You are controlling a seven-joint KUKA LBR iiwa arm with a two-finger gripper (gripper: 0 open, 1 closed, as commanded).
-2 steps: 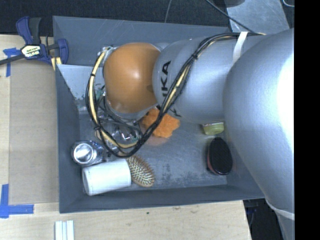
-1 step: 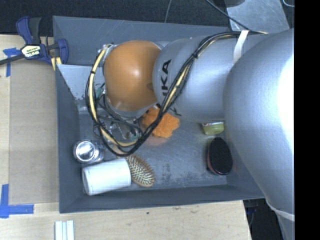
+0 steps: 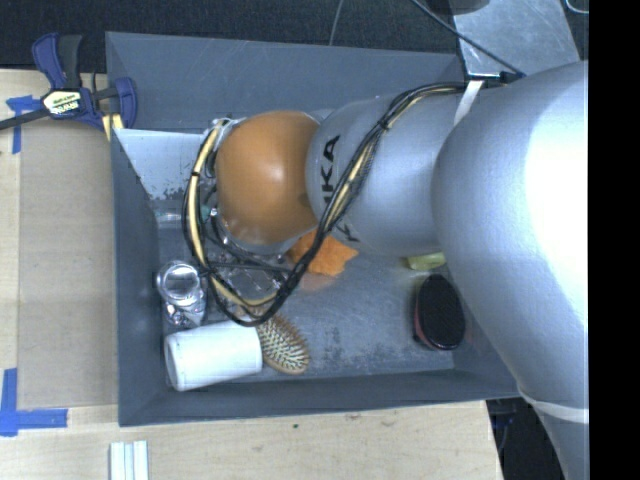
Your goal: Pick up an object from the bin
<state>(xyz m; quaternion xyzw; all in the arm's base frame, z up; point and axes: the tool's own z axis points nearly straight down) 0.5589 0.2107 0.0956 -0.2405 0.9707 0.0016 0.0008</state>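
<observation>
Tool: the tool [image 3: 238,268] sits low in the left half of the bin [image 3: 300,63], under the round orange cover [image 3: 262,176] on the arm's wrist. Black and yellow cables [image 3: 200,218] loop round it.
Tool state: too hidden to say if it is apart or together.
Room on the left: tight. The bin's left wall is near, and a shiny clear cup [image 3: 181,286] stands just beside the tool.
Room below: a white tube [image 3: 212,356] lies on its side by the lower wall, with a wooden brush [image 3: 284,346] right at its right end.
Room on the right: an orange scrap [image 3: 328,258] peeks out beside the tool. Past it the floor is bare up to a black oval thing [image 3: 438,313] and a small green bit [image 3: 425,261].
Nearest thing: the clear cup, small, round and glassy, in the lower left of the bin.
</observation>
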